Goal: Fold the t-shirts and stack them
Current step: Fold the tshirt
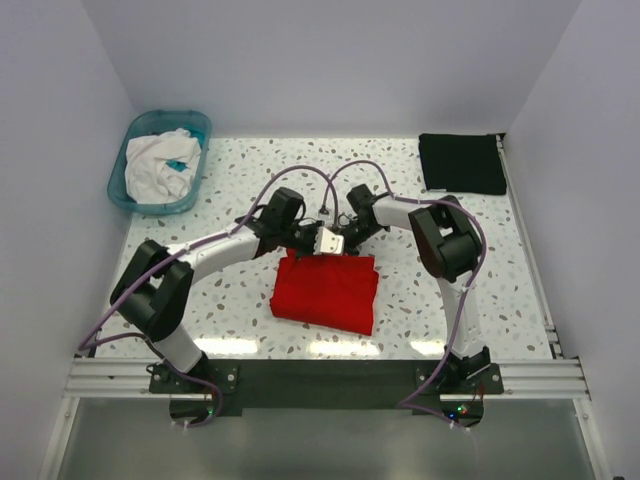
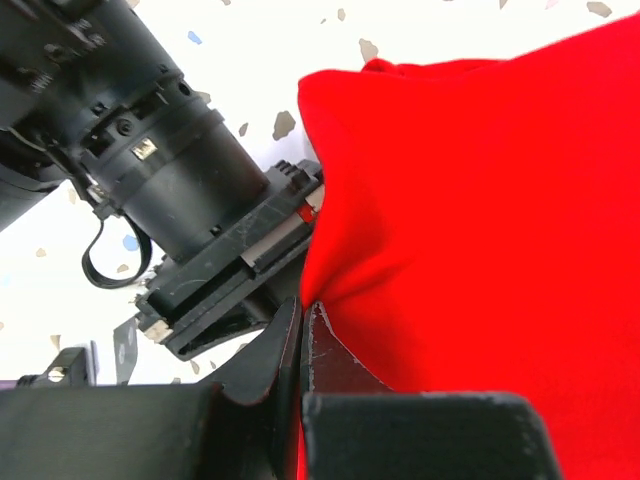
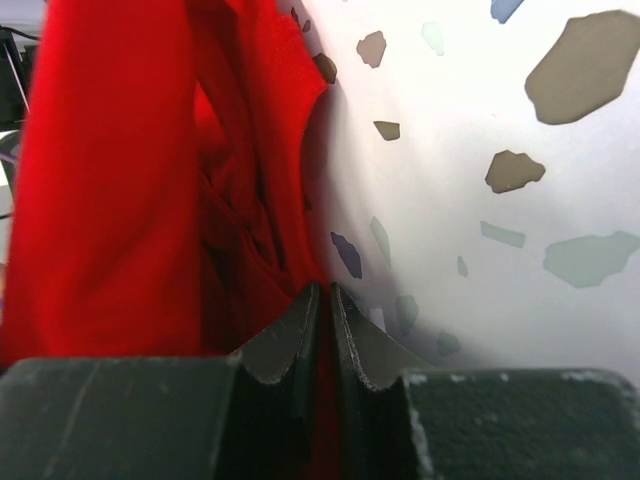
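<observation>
Red t-shirt [image 1: 326, 290], folded, long axis left-right

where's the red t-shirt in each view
top external: red t-shirt at the middle of the table, folded.
left wrist: red t-shirt fills the right side.
right wrist: red t-shirt fills the left side.
shared landmark: speckled table.

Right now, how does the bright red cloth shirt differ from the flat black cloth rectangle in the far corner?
The bright red cloth t-shirt lies mid-table; the black folded t-shirt sits at the far right corner. The left gripper and right gripper both pinch the red one's far edge; the black one is untouched. The red one looks bigger, its edge bunched; the black is flat and neat. Both rest on the speckled table.
</observation>
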Robot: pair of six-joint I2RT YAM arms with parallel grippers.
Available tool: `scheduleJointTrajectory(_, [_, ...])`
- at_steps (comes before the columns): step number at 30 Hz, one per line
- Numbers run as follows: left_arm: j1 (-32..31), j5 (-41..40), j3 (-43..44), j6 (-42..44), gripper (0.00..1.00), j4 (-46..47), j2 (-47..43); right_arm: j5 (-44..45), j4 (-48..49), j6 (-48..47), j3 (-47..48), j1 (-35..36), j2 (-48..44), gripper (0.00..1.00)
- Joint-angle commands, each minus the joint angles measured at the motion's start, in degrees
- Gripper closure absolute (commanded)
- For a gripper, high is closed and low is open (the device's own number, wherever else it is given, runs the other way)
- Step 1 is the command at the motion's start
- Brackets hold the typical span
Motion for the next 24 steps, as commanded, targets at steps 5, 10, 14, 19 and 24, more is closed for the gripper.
scheduleJointTrajectory(5, [0.66,-1.59,-5.05,3.23,0.78,12.61,-2.80,4.57,-4.30,-4.42,3.12,-0.11,2.22,0.84])
scheduleJointTrajectory(10, [1.97,-2.39,-6.11,2.27,0.56,13.52,-5.79,10.10,-10.62,-9.77,8.48,-1.25,1.08,0.81])
scheduleJointTrajectory(14, [6.79,4.37,0.73,0.95,0.53,0.19,-9.04,15.02,-18.78,-14.52,17.07,-1.51,0.29,0.81])
scheduleJointTrajectory(19, [12.69,11.05,13.19,1.56,0.52,-25.62,-5.63,21.27,-25.48,-18.92,26.14,-3.44,-0.41,0.77])
scheduleJointTrajectory(24, [20.25,14.13,20.24,2.53,0.47,-42.10,2.27,21.28,-37.78,-23.76,31.43,-8.09,-1.11,0.62])
